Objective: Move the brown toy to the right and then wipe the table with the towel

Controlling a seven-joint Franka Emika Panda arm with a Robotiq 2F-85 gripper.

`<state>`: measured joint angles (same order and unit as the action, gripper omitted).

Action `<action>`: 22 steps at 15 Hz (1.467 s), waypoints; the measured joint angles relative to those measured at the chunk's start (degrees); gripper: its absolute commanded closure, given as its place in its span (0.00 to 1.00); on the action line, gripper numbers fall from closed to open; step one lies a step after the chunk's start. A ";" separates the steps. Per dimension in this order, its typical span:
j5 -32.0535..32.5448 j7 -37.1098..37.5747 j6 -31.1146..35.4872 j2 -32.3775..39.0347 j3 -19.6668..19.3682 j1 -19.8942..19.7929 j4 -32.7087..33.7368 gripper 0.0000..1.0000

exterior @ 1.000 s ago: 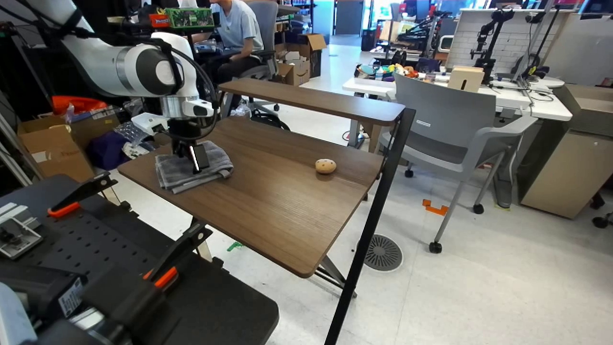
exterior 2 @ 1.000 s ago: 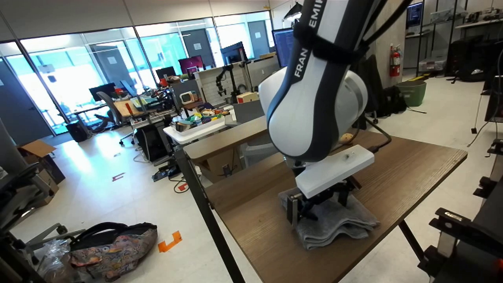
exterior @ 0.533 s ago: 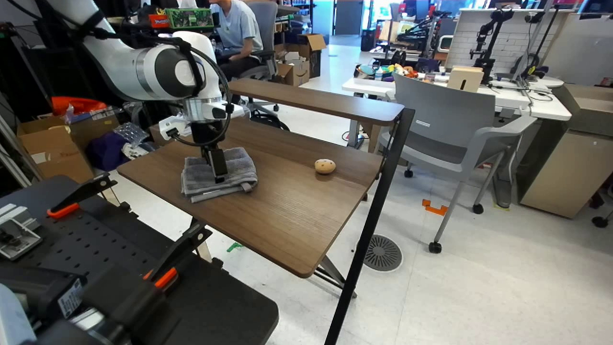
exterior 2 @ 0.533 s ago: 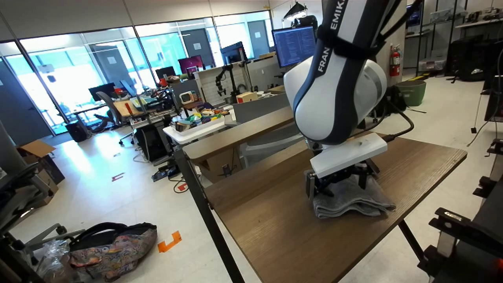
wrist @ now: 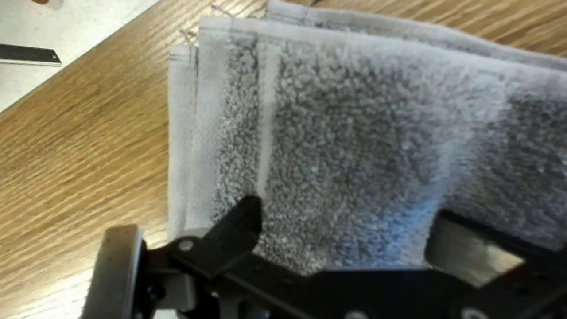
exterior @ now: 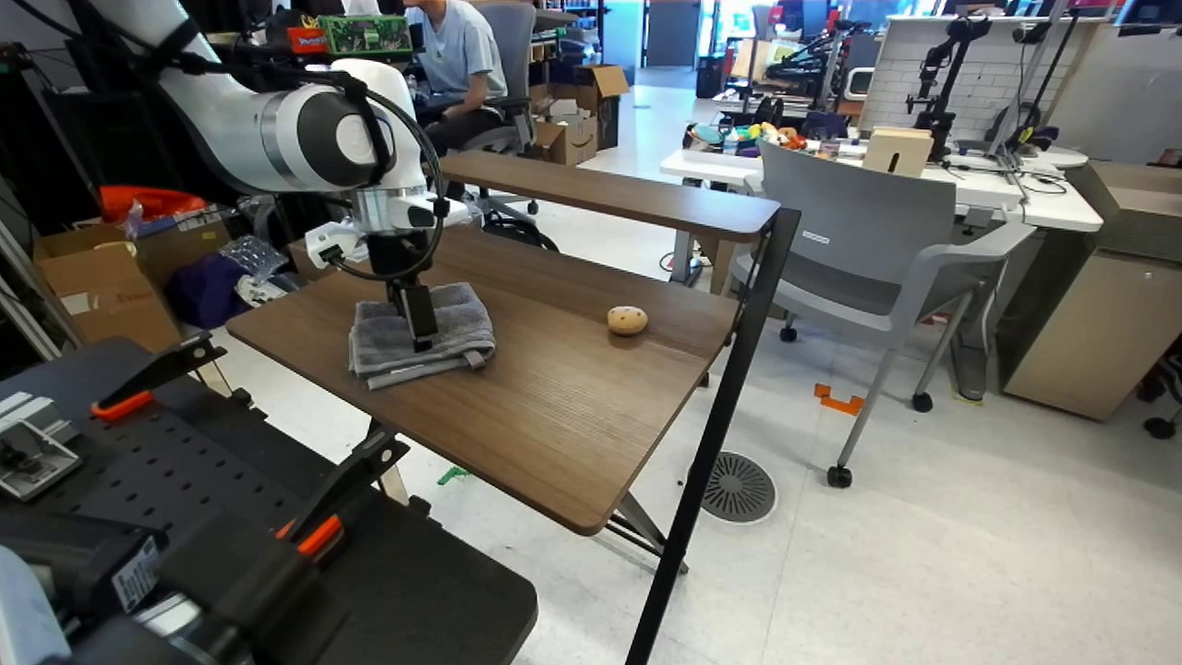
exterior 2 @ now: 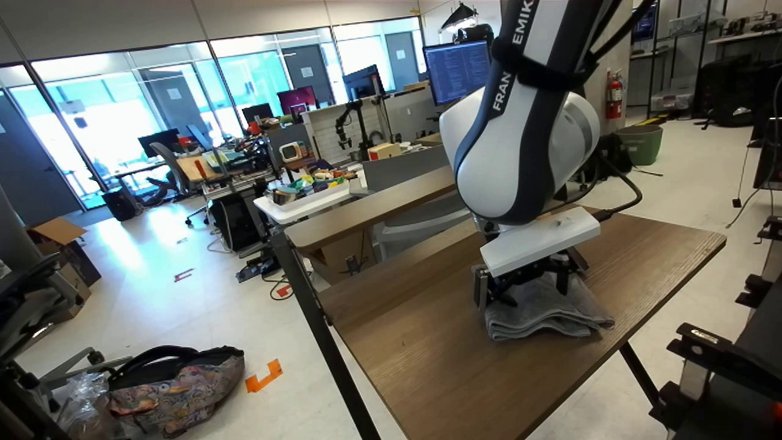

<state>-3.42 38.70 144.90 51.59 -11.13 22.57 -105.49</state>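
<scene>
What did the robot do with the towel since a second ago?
The towel slid across the table toward the brown toy, to the right in that exterior view. The gripper went along with it, jaws spread apart, so nothing looks grabbed or let go. Then both nearly stopped. The brown toy and the table stayed where they were.

Windows point(exterior 2: 256, 73) glare, the table point(wrist: 88, 155) gleams, and the wrist view looks soft.

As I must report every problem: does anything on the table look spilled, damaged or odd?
Only the towel under the gripper, slightly: its folded layers are not aligned, and one corner seems frayed. I see no spill.
</scene>
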 measured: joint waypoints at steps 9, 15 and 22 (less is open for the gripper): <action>-0.52 8.21 -3.71 -0.21 -3.45 -8.66 -1.16 0.00; -1.21 15.85 -3.76 -0.21 -6.38 -15.93 -2.29 0.00; 1.33 16.57 -3.75 -0.60 -3.72 -14.79 -2.11 0.00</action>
<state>-2.09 55.27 141.14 50.99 -14.85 7.78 -107.60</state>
